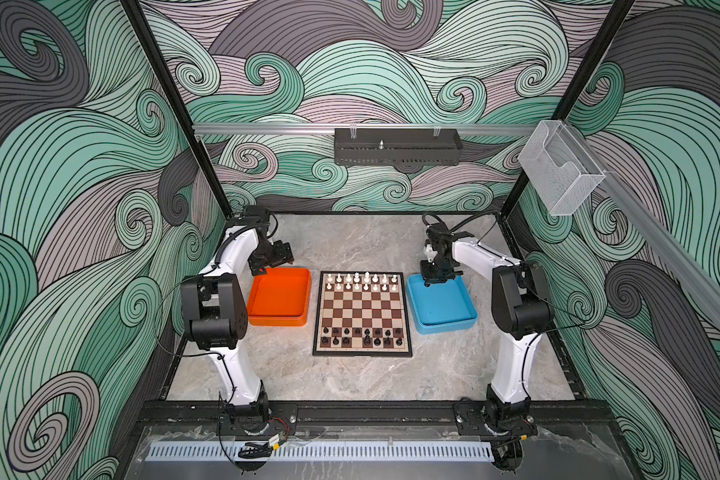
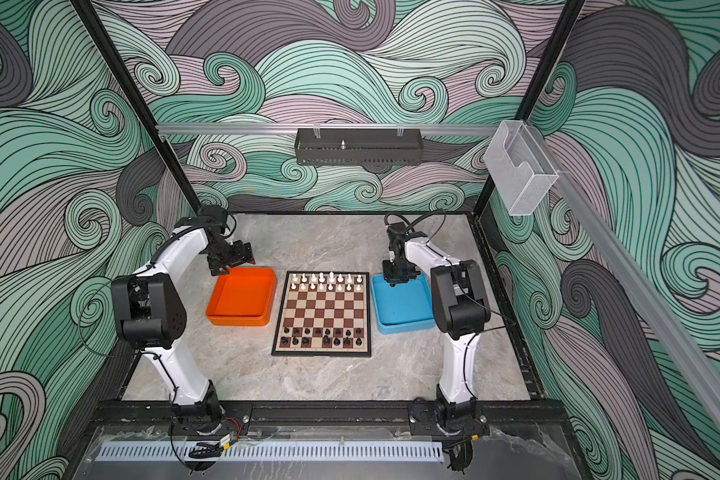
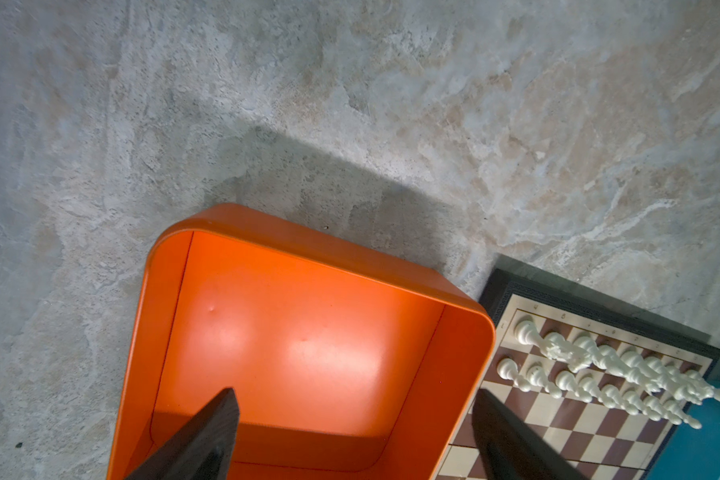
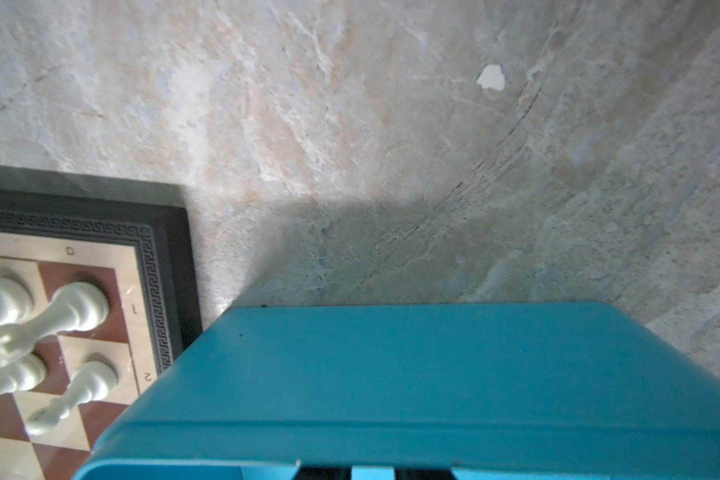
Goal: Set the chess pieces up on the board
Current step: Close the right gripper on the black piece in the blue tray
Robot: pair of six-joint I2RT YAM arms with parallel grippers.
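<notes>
Right of square brown-and-cream chessboard (image 1: pixel 362 309), my right gripper (image 1: pixel 430 282) dips into blue plastic tray (image 1: pixel 445 327) (grip hidden, cannot tell); left gripper (image 3: pixel 355 399) spread wide. Tiny black plastic chessmen (image 1: pixel 367 340) line chessboard's near edge, one square bare.

The table (image 3: pixel 350 104) looks like mottled grey and beige stone, matt and faintly rough. The orange tray (image 3: pixel 308 245) is smooth plastic with a soft sheen and bright glare on its floor. The blue tray (image 4: pixel 433 365) is smooth plastic, duller. The board (image 4: pixel 100 251) has glossy printed squares; its black frame (image 4: pixel 159 291) is matt with a raised key pattern. The white pieces (image 3: pixel 599 361) are shiny moulded plastic.
</notes>
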